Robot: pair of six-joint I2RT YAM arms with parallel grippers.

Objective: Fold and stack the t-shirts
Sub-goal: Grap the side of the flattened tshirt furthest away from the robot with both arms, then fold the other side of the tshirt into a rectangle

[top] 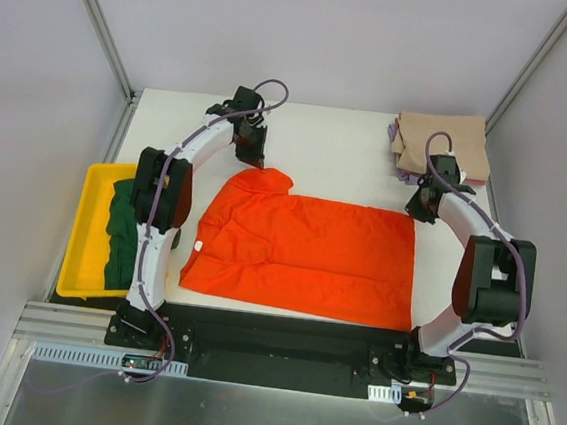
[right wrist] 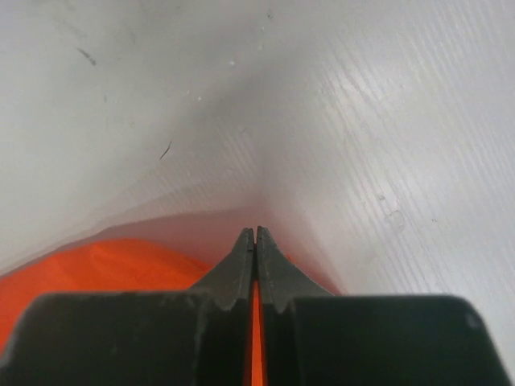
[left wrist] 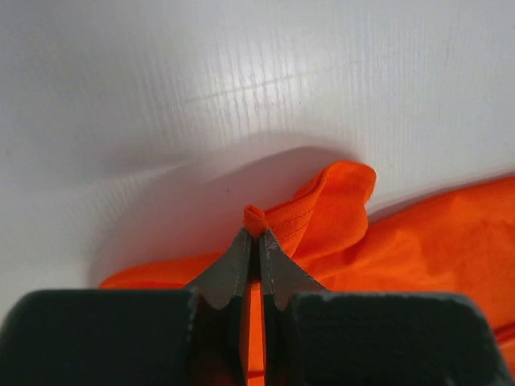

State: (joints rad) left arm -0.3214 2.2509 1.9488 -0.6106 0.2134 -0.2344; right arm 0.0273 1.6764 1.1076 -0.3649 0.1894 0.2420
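The orange-red t-shirt (top: 310, 250) lies spread flat mid-table, collar to the left. My left gripper (top: 253, 159) is shut on a small fold of its far sleeve, which pokes out past the tips in the left wrist view (left wrist: 256, 233), where the t-shirt (left wrist: 338, 201) is lifted a little. My right gripper (top: 420, 208) is at the shirt's far right corner, jaws shut in the right wrist view (right wrist: 255, 233) with a strip of the orange t-shirt (right wrist: 105, 265) between the fingers. The dark green t-shirt (top: 120, 237) lies in the tray. The tan t-shirt (top: 446, 143) lies folded on the pale purple t-shirt (top: 395, 143).
A yellow plastic tray (top: 86, 224) sits at the table's left edge. The tan and purple stack is at the back right corner, just behind my right gripper. White table (top: 340, 148) shows behind the orange shirt.
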